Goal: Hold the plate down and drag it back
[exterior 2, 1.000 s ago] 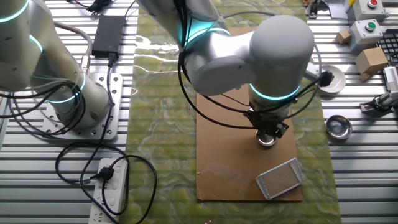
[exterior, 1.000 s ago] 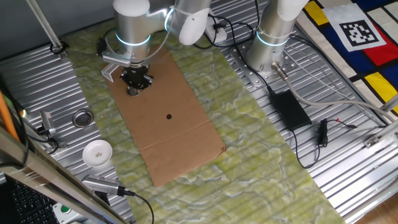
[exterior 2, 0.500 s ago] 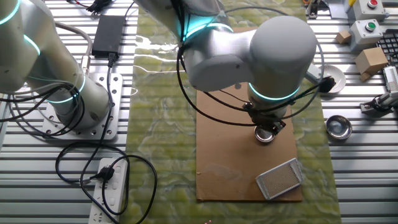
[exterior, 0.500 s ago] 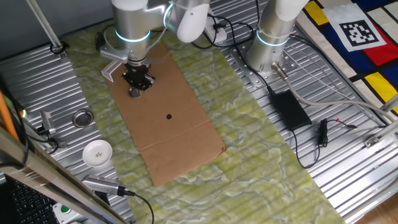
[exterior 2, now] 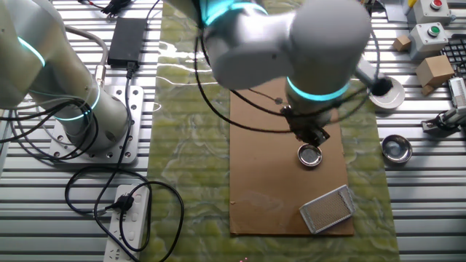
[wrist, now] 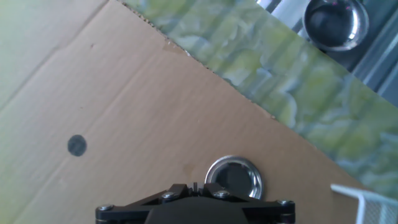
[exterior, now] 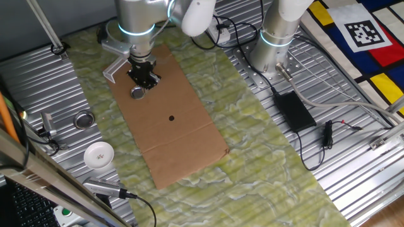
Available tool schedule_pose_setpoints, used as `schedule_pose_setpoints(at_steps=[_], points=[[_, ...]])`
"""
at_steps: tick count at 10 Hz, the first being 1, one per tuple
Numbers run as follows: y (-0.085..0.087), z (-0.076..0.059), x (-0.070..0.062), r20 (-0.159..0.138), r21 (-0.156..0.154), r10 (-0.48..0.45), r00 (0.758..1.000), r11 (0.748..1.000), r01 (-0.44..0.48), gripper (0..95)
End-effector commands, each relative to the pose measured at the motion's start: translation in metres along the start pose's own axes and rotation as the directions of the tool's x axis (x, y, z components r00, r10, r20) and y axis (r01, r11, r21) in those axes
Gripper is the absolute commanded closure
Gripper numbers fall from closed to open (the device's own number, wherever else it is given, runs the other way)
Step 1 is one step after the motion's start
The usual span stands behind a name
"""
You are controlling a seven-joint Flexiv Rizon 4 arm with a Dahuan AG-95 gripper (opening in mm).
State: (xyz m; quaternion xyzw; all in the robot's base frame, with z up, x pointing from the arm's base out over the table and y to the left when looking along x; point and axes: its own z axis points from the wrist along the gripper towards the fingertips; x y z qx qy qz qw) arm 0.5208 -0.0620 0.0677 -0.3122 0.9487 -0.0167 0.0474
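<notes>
The plate [exterior: 137,93] is a small shiny metal disc lying flat on the brown cardboard sheet [exterior: 177,132], near its far left part. It also shows in the other fixed view [exterior 2: 310,155] and in the hand view [wrist: 234,177]. My gripper [exterior: 147,78] hangs just above and beside the plate, apart from it, with its fingers together and nothing between them. In the other fixed view the gripper [exterior 2: 314,135] stands a little above the plate. In the hand view only the dark gripper body shows at the bottom edge.
A thicker metal ring with a dark centre [exterior: 83,120] and a white bowl [exterior: 99,155] sit on the ribbed table left of the cardboard. A white mesh block [exterior 2: 328,209] lies on the cardboard's end. A black dot [exterior: 172,118] marks the cardboard. A second arm's base [exterior: 274,44] and a power adapter [exterior: 293,110] stand right.
My gripper, which was pressing on the plate, has lifted off it and moved up and slightly aside. The plate now lies uncovered on the cardboard.
</notes>
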Motion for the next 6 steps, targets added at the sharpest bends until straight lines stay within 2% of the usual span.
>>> schedule_pose_setpoints(at_steps=[1, 3, 4, 6], points=[[-0.002, -0.014, 0.003, -0.046, 0.008, 0.185, 0.982, 0.983, -0.185, 95.0], [-0.002, -0.023, 0.007, -0.068, 0.005, 0.261, 0.963, 0.965, -0.261, 95.0], [-0.002, -0.027, 0.008, -0.072, 0.005, 0.267, 0.961, 0.964, -0.267, 95.0], [-0.002, -0.027, 0.009, -0.058, 0.0, 0.268, 0.962, 0.963, -0.269, 95.0]])
